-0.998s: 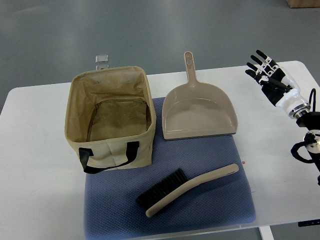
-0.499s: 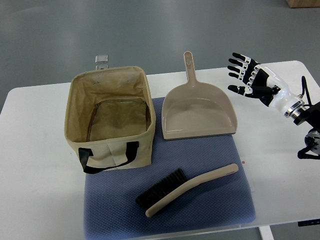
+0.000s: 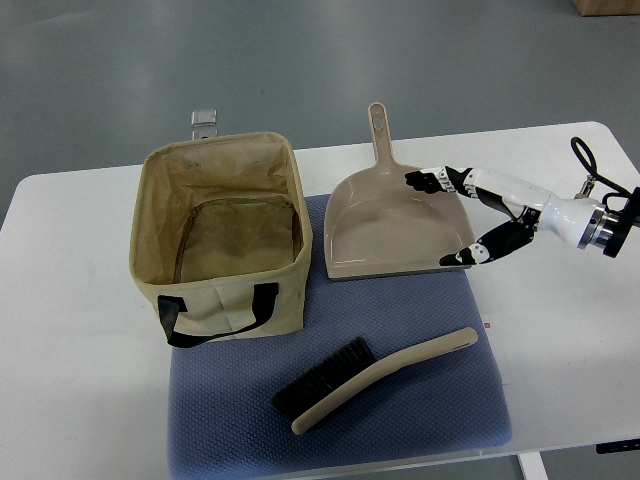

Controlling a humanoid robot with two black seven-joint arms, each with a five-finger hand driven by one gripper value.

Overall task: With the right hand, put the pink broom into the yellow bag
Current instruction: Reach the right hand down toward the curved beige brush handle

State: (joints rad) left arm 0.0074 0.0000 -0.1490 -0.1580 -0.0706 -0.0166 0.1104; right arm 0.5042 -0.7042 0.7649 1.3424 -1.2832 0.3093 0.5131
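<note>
The broom [image 3: 375,385] lies untouched on the blue mat [image 3: 430,425] at lower center, below the dustpan [image 3: 390,225] and right of the bag [image 3: 222,235]. Since the earlier frame the right hand [image 3: 475,215] has swung left from the right edge of the surface [image 3: 70,350] and now hovers over the dustpan's right side, fingers spread wide, holding nothing.

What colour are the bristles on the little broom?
Black. The broom has black bristles and a beige-pink handle, seen clearly in the top view, lying on the blue mat.
</note>
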